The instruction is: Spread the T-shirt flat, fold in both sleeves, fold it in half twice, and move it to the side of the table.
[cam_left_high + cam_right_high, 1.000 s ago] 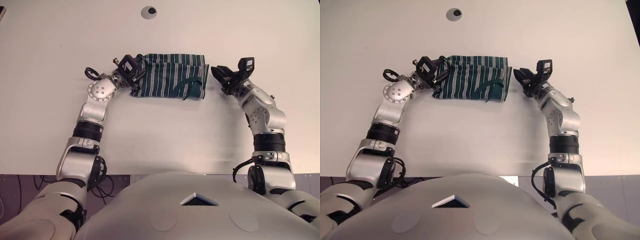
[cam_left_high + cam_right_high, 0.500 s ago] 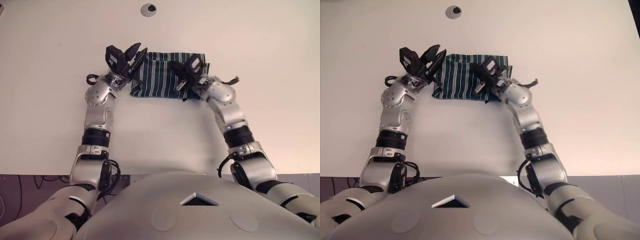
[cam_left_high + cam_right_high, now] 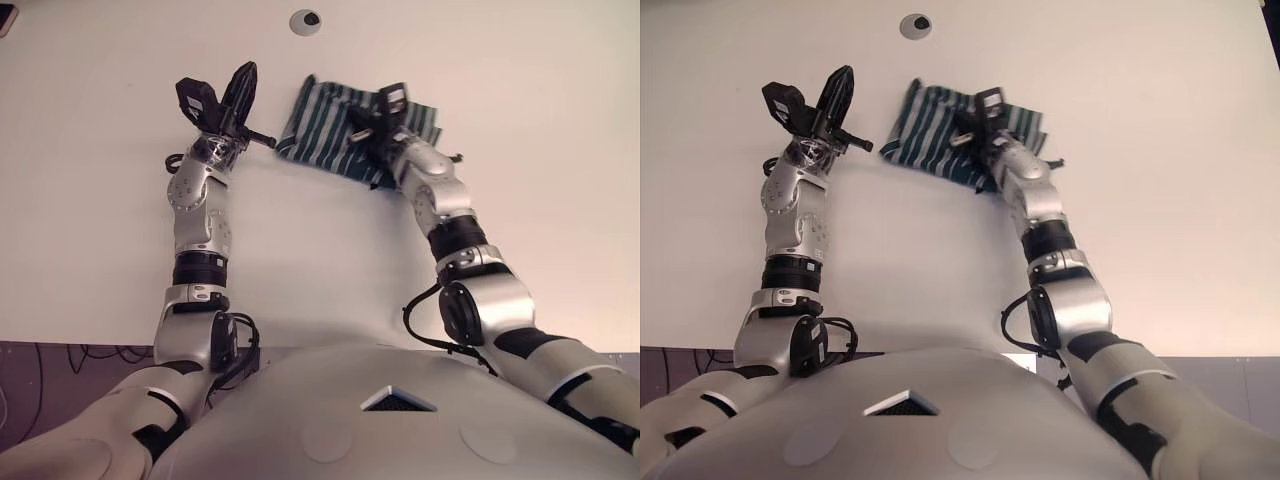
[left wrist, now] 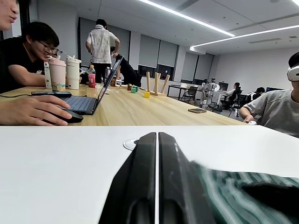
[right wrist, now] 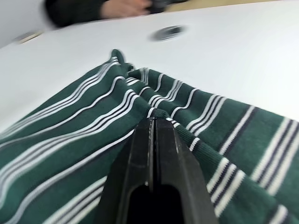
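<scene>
Green T-shirt (image 3: pixel 320 130) now askew, farther back

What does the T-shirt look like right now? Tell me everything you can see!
The T-shirt is soft dark green cloth with thin white stripes, folded into a small wrinkly bundle. It lies tilted on the white table. The right claw is shut, its tip pressed on the cloth where folds bunch up. The left claw is beside it, not touching.
</scene>
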